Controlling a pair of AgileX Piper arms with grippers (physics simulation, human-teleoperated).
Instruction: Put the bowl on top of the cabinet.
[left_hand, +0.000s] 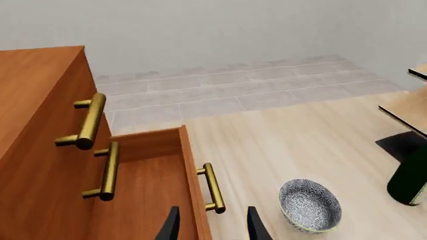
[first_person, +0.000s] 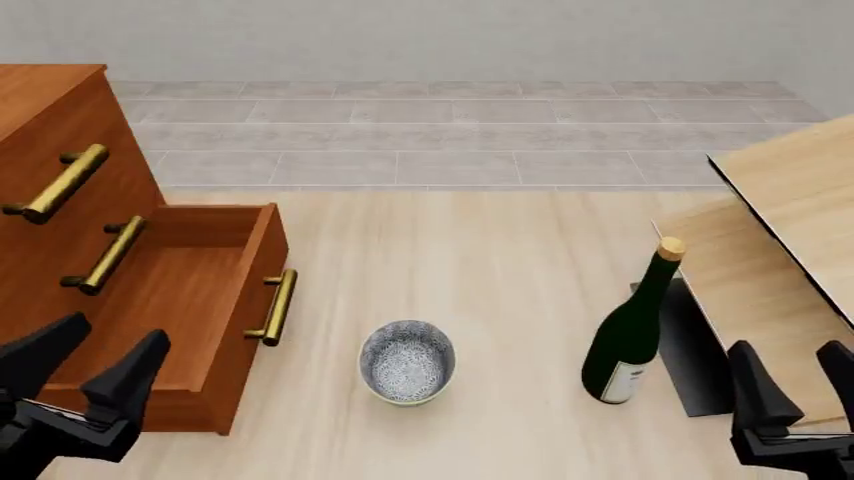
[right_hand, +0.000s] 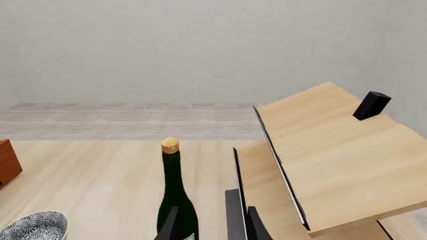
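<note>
Bowl untouched between both open grippers

Ceramic is suggested by the small round bowl (first_person: 407, 361) with its grey-white speckled inside, dark patterned rim and pale greenish outside: it is judged light, rigid, smooth and breakable if dropped. A hold across the rim, one finger inside and one outside the wall, is judged the surest grip, since the curved outside would slip.

The bowl stands upright on the pale wooden table (first_person: 481, 260), near the front, just right of the open bottom drawer (first_person: 187, 300) of the large reddish-brown wooden cabinet (first_person: 54, 180) with brass bar handles. A dark green wine bottle (first_person: 631, 335) stands to its right.

The left gripper (first_person: 83, 368) is held spread and empty, left of the bowl, over the drawer. The right gripper (first_person: 787, 380) is likewise spread and empty, well apart, beyond the bottle.
</note>
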